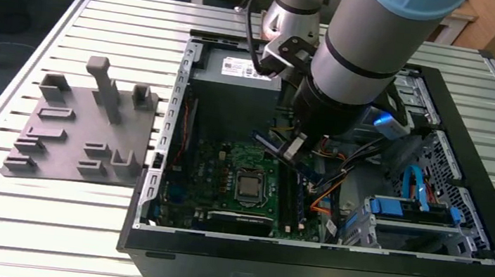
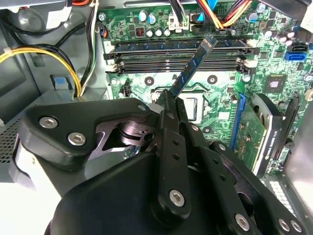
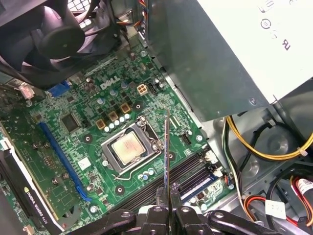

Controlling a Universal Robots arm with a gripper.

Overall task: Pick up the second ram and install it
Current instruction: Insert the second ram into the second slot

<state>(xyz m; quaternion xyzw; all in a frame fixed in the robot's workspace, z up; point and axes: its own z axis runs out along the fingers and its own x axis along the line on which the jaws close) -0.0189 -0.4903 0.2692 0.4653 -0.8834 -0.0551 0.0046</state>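
Observation:
My gripper (image 1: 291, 148) hangs inside the open computer case, shut on the second ram (image 1: 272, 144), a thin dark blue-green stick. In the second wrist view the ram (image 2: 191, 68) slants out from between the gripper (image 2: 168, 100) fingers, and its far end lies over the long black memory slots (image 2: 146, 62). One slot holds another blue stick (image 2: 161, 45). The first wrist view has the ram (image 3: 167, 152) edge-on in the gripper (image 3: 167, 196), above the motherboard between the processor socket (image 3: 129, 147) and the slots (image 3: 151, 192).
The black case (image 1: 307, 266) lies open on a slatted metal table. A grey moulded tray (image 1: 57, 150) with upright posts sits at the exterior view's left. The power supply (image 1: 234, 91), bundled cables (image 1: 342, 171), blue-latched drive cage (image 1: 414, 208) and fan (image 3: 73, 29) crowd the motherboard.

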